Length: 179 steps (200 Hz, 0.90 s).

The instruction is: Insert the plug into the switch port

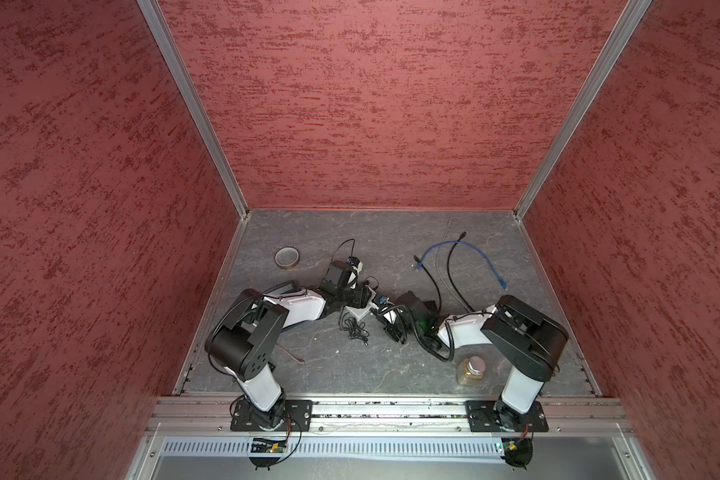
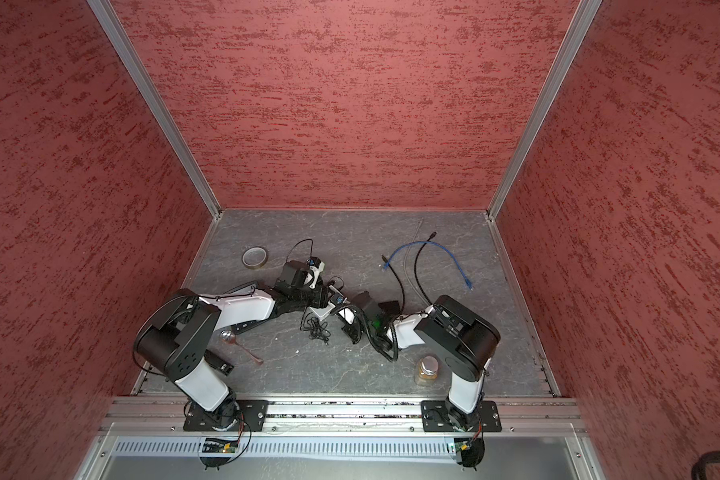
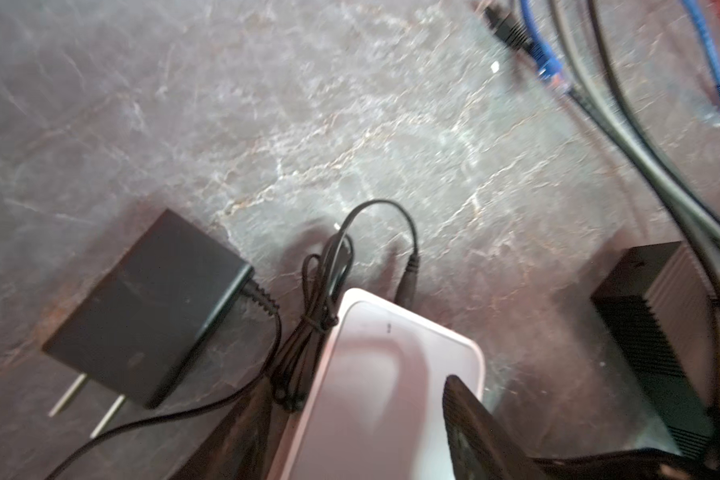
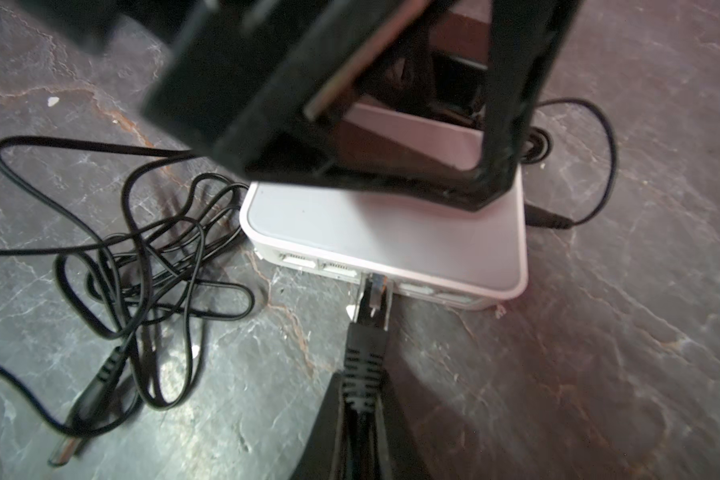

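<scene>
Right wrist view: right gripper [image 4: 360, 401] pinches the seemingly light plug [image 4: 371, 305] by its stiff boot [image 4: 363, 365], six o'clock of the switch [image 4: 385, 235]; left gripper [image 4: 362, 185] straddles the switch, part open.

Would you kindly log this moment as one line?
left tool open over switch | right tool shut on plug | plug tip at port, seating unclear

The grey marbled tabletop [image 1: 350, 374] lies bare at the middle of its front edge and along its far edge. A tangled thin black cord [image 4: 150, 266] crowds the white plastic switch box [image 4: 383, 232]. A looping blue network cable [image 1: 481, 251] sprawls toward the far right corner, and an amber glass jar [image 1: 471, 369] stands near the front right.
</scene>
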### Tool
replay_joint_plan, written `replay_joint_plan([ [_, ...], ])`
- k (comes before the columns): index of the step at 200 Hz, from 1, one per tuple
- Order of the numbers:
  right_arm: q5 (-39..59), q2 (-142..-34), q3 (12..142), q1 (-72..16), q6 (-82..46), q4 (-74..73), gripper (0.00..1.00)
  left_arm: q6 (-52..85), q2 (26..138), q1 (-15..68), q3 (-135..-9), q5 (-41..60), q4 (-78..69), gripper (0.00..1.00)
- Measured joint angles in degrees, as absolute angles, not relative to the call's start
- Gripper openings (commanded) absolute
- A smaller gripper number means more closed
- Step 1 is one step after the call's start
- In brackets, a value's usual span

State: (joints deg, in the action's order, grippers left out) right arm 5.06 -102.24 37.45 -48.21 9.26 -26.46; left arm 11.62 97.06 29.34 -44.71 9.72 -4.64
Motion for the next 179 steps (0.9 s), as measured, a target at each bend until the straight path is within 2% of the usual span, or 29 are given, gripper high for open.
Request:
replay_joint_plan([
  [137,4.25,-104.07,35.48,-48.18,8.47,-33.8,0.0,14.7,98.15,28.12,-40.21,16.4,-14.26,0.65],
  [179,4.27,-104.07,35.53,-48.18,8.36,-33.76,0.0,14.04,98.15,28.93,-40.69,14.98,-13.21,0.65],
])
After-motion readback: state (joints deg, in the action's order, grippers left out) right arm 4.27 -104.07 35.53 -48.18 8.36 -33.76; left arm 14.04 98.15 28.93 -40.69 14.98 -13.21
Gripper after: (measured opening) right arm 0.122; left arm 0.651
